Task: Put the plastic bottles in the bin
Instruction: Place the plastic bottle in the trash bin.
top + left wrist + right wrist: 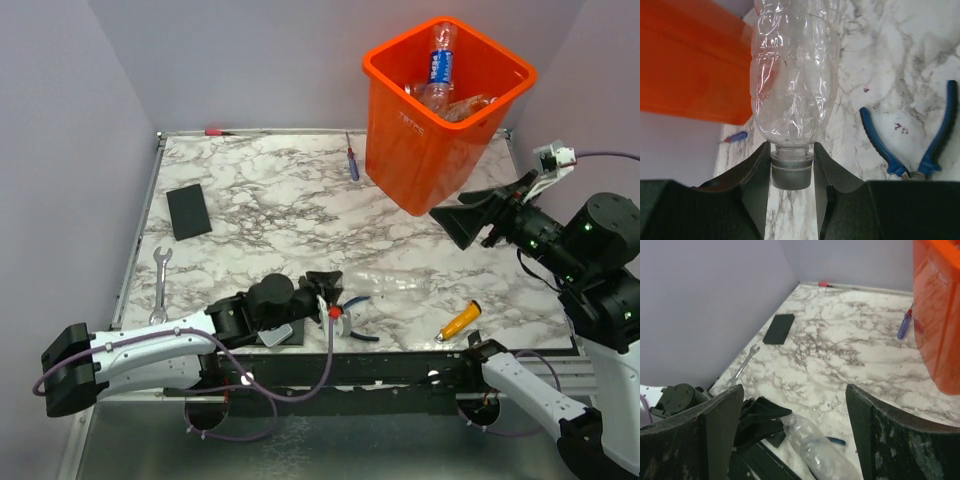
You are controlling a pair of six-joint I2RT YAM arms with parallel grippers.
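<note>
Clamped on the neck of a clear bottle [792,75], the left gripper [792,165] has its two black fingers pressed in from either side just above the grey cap [791,176]. The cap points back at the wrist camera. The bottle's crinkled, dented body stretches away over the marble table [260,200] toward the bin [410,150]. From the right wrist it lies low along the table's near edge [815,445]; no writing on it can be made out.

The right gripper [792,389] stands wide apart with nothing between its fingers. In the top view it hangs just beside the bin's lower right corner [455,225], not touching it.

The bin is bright orange and sits at the far right of the table. Several crushed bottles are already inside, among them an upright one with a blue label [440,65] (white lettering, too small to read). A small mark on the bin's front wall is equally illegible.

Blue-handled pliers [880,145] lie just in front of the held bottle. An orange-handled screwdriver [458,322] rests near the front edge, and a small blue-handled screwdriver [352,163] lies left of the bin. A wrench [160,285] and a black pad [188,210] lie at the left side, well apart from the bottle.
</note>
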